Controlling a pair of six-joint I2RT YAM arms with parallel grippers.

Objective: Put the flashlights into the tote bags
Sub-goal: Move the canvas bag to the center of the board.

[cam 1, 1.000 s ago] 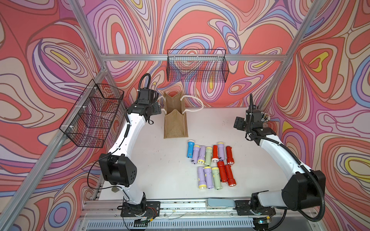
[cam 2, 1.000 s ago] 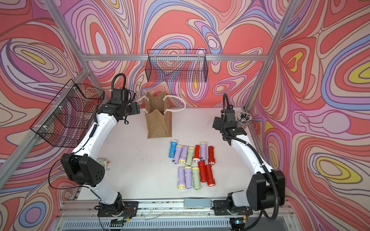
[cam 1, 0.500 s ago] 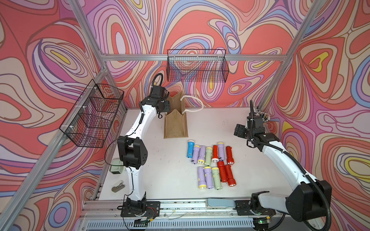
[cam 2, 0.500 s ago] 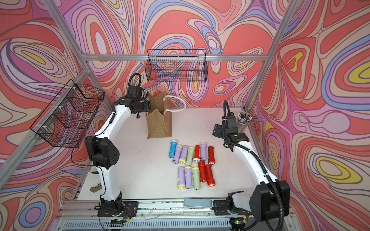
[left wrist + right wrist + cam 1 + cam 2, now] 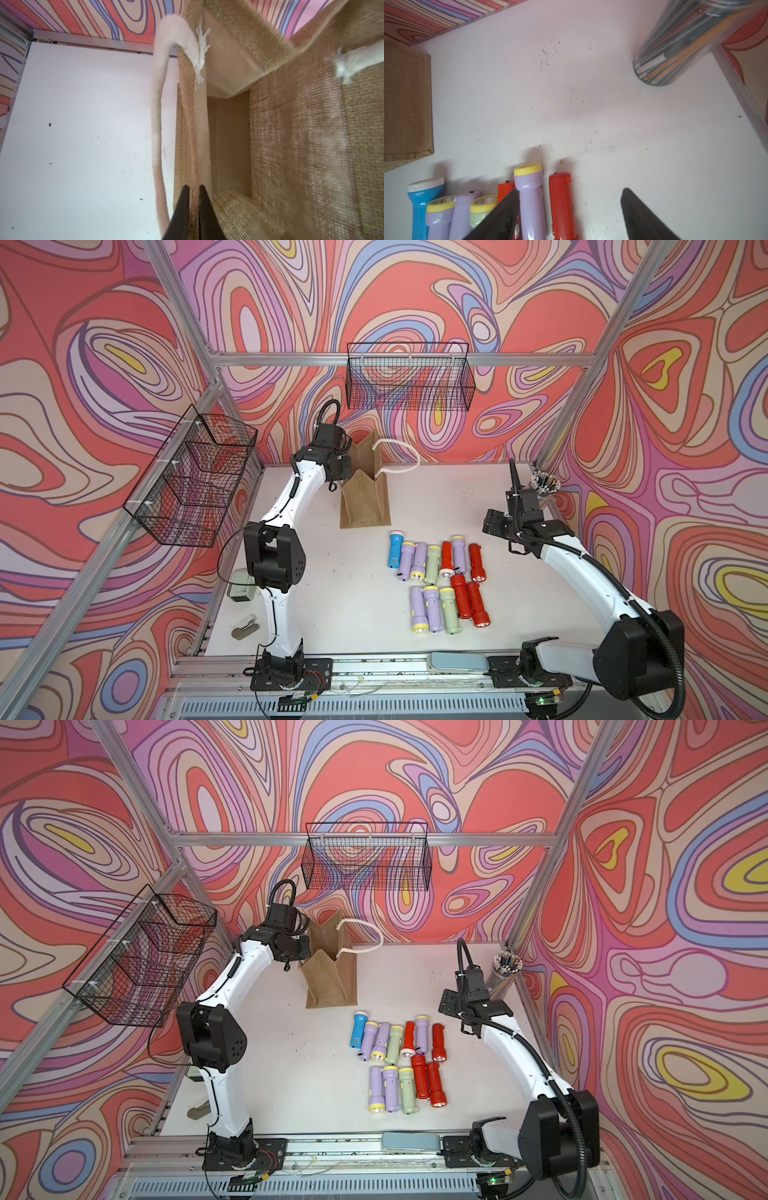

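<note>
Left wrist, left tool [image 5: 193,187] pinching tote bag [image 5: 291,135]

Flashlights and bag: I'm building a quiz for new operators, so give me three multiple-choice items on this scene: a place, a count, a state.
1. Where does the bag stand? A in a wire basket; B beyond the flashlights, farther back; C at the front edge.
2. How many flashlights are blue? A one; B three; C none.
3. The left gripper is: A open over the flashlights; B holding a pencil; C shut on the bag's rim.
Key: B, it stands behind both rows; A, a single blue flashlight ends the far row; C, it pinches the rim in the left wrist view.
</note>
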